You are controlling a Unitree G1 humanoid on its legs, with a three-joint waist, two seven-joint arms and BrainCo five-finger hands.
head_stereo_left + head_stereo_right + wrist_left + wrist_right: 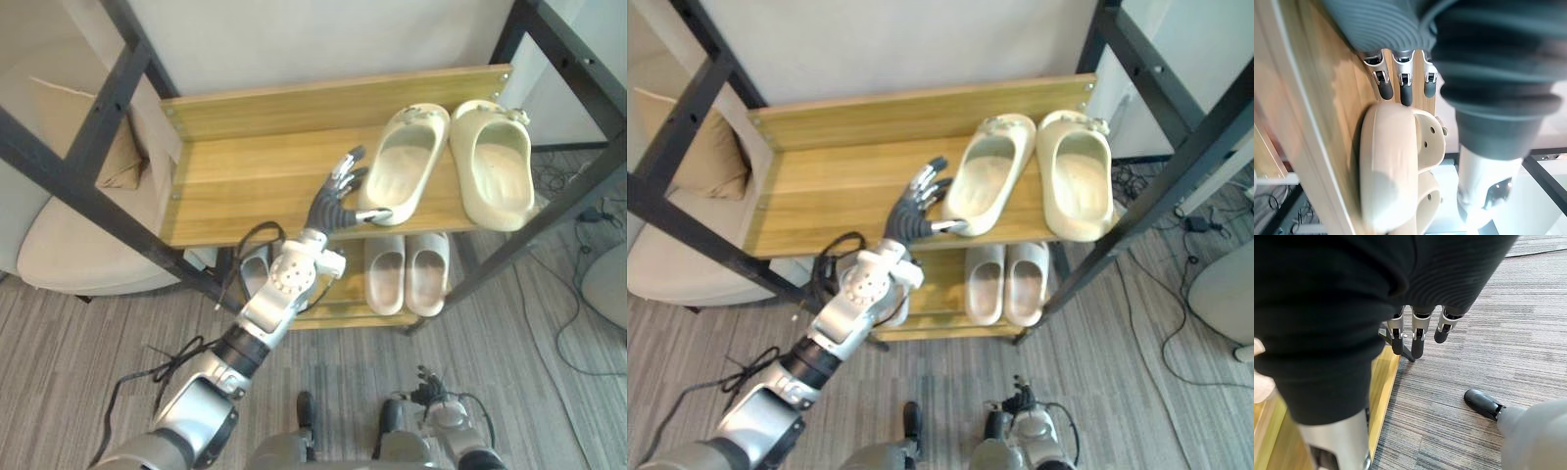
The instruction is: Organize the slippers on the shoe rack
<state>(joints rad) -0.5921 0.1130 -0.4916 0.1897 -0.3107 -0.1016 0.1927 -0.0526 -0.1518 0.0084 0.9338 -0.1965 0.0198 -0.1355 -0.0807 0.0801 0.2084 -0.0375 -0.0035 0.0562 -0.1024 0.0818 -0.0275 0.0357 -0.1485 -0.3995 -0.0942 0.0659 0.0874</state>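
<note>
Cream slipper [409,162] sits on the wooden shelf [245,181] at one o'clock. The left hand [333,208] touches its heel, fingers [343,168] spread. Left wrist view: straight fingers lie beside it. Right wrist view: the right hand [1419,333] hangs loose. Best to push gently, lining it up with the other slipper [495,166].

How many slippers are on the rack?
6: two cream slippers on the top shelf, two pale slippers on the lower shelf, two more slippers partly behind the left arm.
</note>
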